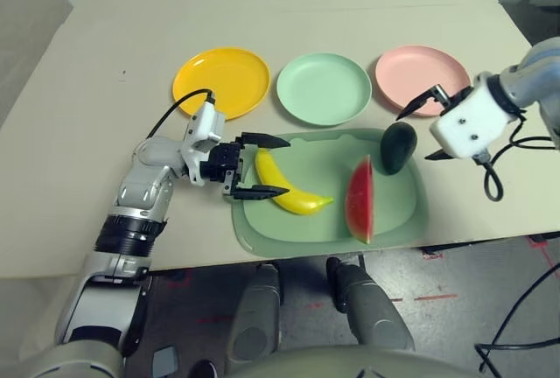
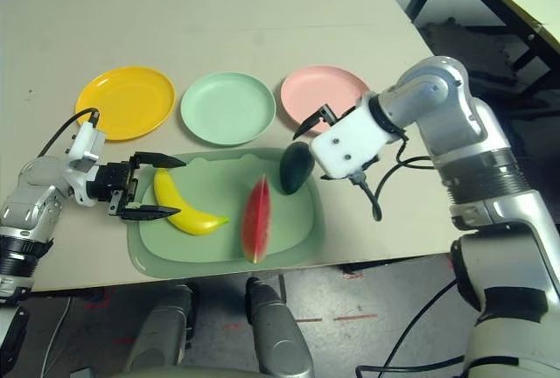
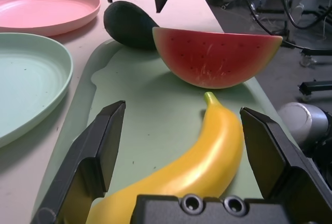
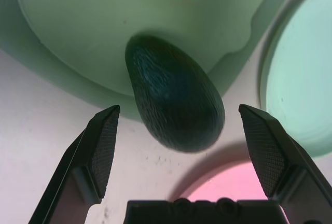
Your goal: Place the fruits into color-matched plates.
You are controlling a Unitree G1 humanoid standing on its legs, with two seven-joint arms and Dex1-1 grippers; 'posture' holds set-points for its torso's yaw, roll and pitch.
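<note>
Banana lies on cutting mat, between spread, empty fingers of left gripper; close squarely mid-body. Right gripper, wide open and empty, straddles avocado at mat's edge.

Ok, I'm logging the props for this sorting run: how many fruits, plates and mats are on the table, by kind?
Fruits: 3, banana, avocado, watermelon wedge
Plates: 3, yellow plate, mint green plate, pink plate
Cutting mat: 1
Total: 7
</note>
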